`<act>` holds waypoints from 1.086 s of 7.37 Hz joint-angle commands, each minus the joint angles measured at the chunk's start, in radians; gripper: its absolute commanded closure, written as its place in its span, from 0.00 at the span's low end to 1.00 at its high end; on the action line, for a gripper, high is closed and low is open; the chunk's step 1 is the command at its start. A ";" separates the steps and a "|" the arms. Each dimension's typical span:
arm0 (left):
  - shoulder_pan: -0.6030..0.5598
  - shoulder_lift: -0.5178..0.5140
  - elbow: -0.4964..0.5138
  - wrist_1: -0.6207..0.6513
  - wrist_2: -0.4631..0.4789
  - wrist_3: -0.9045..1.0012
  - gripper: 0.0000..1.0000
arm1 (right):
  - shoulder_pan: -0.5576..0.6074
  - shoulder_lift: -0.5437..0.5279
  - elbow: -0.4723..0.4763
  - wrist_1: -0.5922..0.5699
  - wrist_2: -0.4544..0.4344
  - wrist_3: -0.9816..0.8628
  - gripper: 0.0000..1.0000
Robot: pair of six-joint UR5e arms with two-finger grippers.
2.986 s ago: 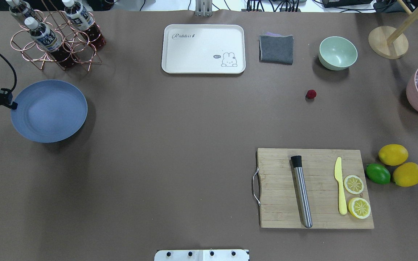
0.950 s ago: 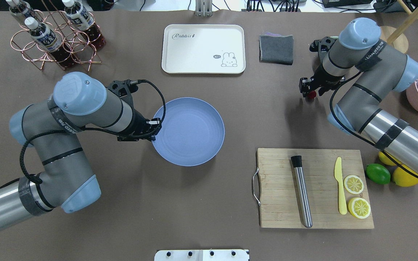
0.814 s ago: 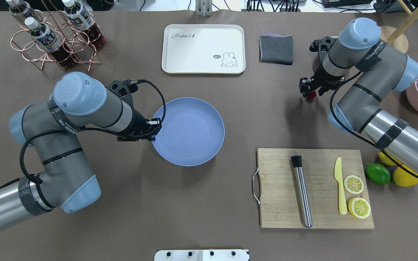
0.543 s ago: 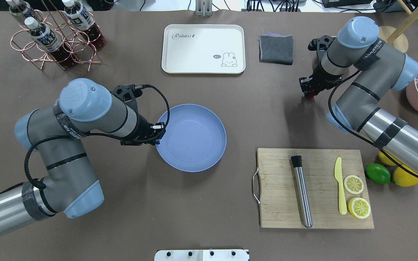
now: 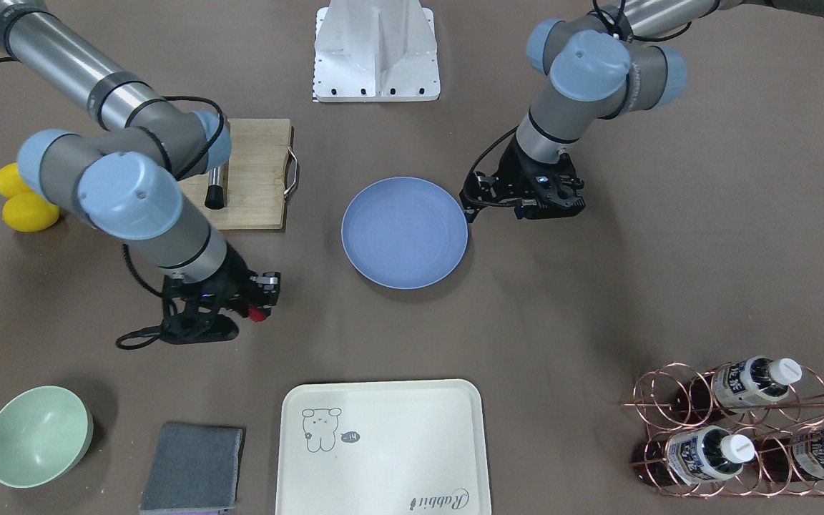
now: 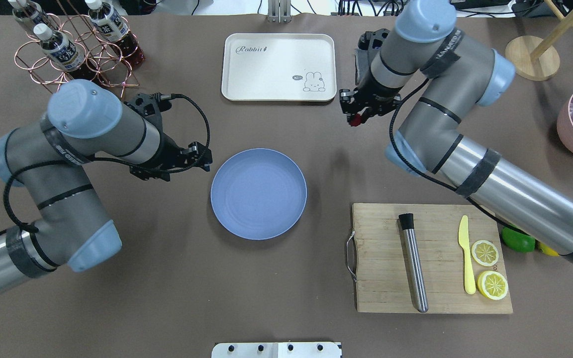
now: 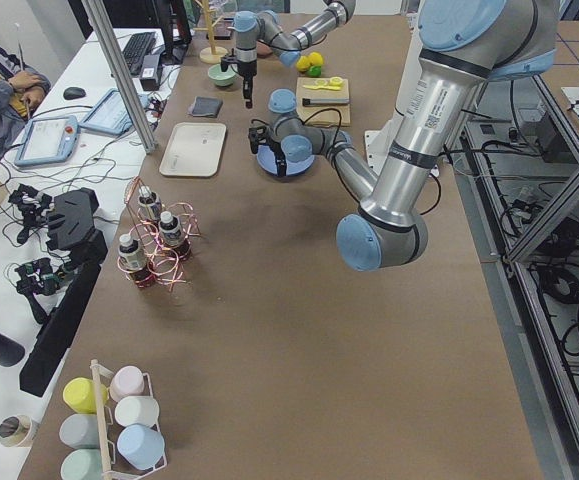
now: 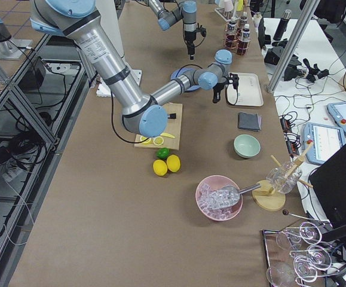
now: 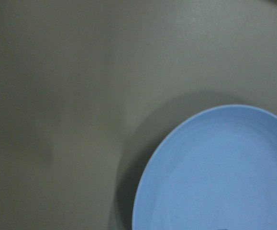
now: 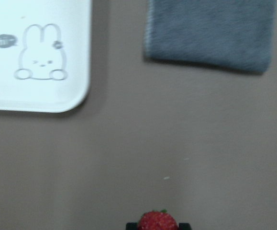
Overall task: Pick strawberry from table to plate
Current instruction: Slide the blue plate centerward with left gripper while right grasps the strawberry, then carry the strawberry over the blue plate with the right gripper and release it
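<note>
Right claw [image 6: 355, 118] was clenched on the small dark red bumpy strawberry [image 6: 354, 120]; the right wrist view showed the berry pinched between the fingertips, with bare surface beneath it. The berry appeared lifted off the wide matte brown-grey table [image 6: 167, 278], though its height could not be read with certainty. It hung well apart from the round shallow blue-lavender plate [image 6: 258, 194], beyond it on the far side and toward the robot's right. It was not yet over the rim. The plate lay flat with nothing on it. Left claw [image 6: 202, 158] sat just beside the plate's rim on the robot's left. The overhead view suggested a sliver of table between them, while the front-facing view made them look nearly touching. Whether that claw was released or clenched could not be told, as the left wrist view gave only table and a curve of plate. Judgement: the pick was done, and the carry was under way with roughly half the run to the plate left. Remaining were to bring the berry over the plate's middle, lower it, let go and withdraw. Risk was the round berry rolling toward the raised rim if dropped from height.
</note>
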 commanded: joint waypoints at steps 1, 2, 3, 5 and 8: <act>-0.126 0.052 0.056 0.001 -0.044 0.237 0.03 | -0.152 0.077 0.024 -0.002 -0.099 0.217 1.00; -0.161 0.054 0.093 -0.003 -0.065 0.285 0.03 | -0.203 0.081 0.032 0.007 -0.127 0.265 1.00; -0.169 0.063 0.098 -0.005 -0.065 0.289 0.03 | -0.262 0.091 0.030 0.010 -0.177 0.270 1.00; -0.171 0.074 0.097 -0.006 -0.064 0.290 0.03 | -0.317 0.094 0.027 0.012 -0.237 0.287 1.00; -0.171 0.091 0.089 -0.008 -0.065 0.289 0.03 | -0.321 0.094 0.015 0.012 -0.241 0.284 0.02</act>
